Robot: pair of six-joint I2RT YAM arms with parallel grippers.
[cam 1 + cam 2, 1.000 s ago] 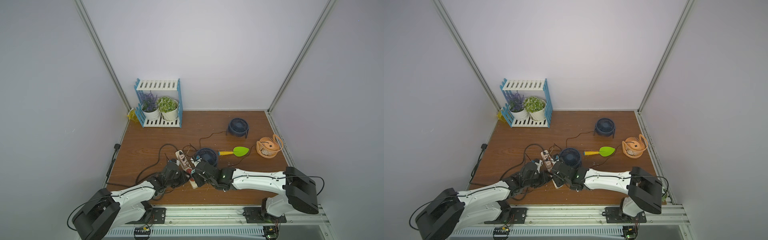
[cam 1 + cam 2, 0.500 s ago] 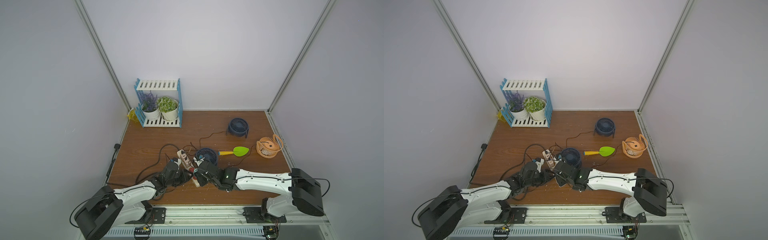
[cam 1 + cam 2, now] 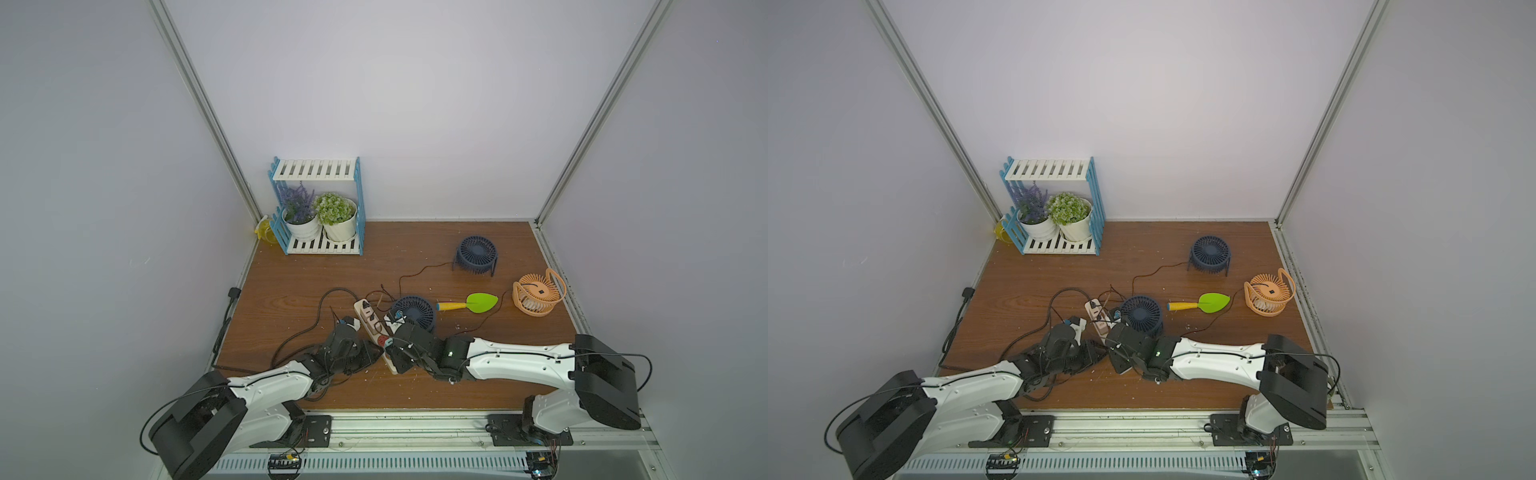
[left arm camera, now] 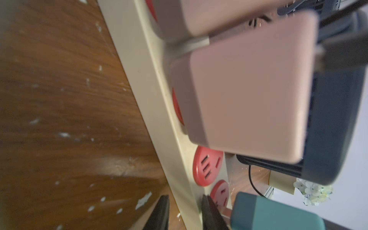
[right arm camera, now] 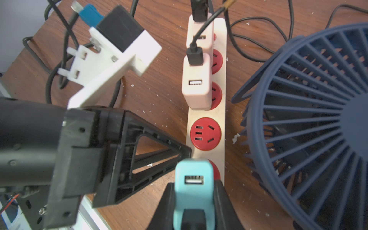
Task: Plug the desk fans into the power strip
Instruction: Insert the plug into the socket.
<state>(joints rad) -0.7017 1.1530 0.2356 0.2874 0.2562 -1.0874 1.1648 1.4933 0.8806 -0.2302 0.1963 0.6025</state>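
Observation:
The cream power strip (image 3: 379,334) (image 3: 1100,328) (image 5: 207,114) lies on the wooden table, with two pink adapters plugged into its far sockets. A dark blue desk fan (image 3: 413,311) (image 5: 318,119) stands right beside it. My left gripper (image 4: 186,211) (image 3: 380,351) is part open astride the strip's near edge (image 4: 151,99), one finger on the face and the other along the side wall. My right gripper (image 5: 194,187) is shut on a teal USB adapter (image 5: 192,179) (image 4: 274,213) held over the nearest red socket. Whether its prongs are in is hidden.
A second dark blue fan (image 3: 476,254) stands at the back, an orange fan (image 3: 538,293) at the right edge, and a green and yellow leaf-shaped paddle (image 3: 473,302) between them. Black cords (image 3: 320,316) loop left of the strip. A blue shelf with potted plants (image 3: 320,208) fills the back left corner.
Both grippers stay at the strip's near end. The arms and the strip have shifted only slightly.

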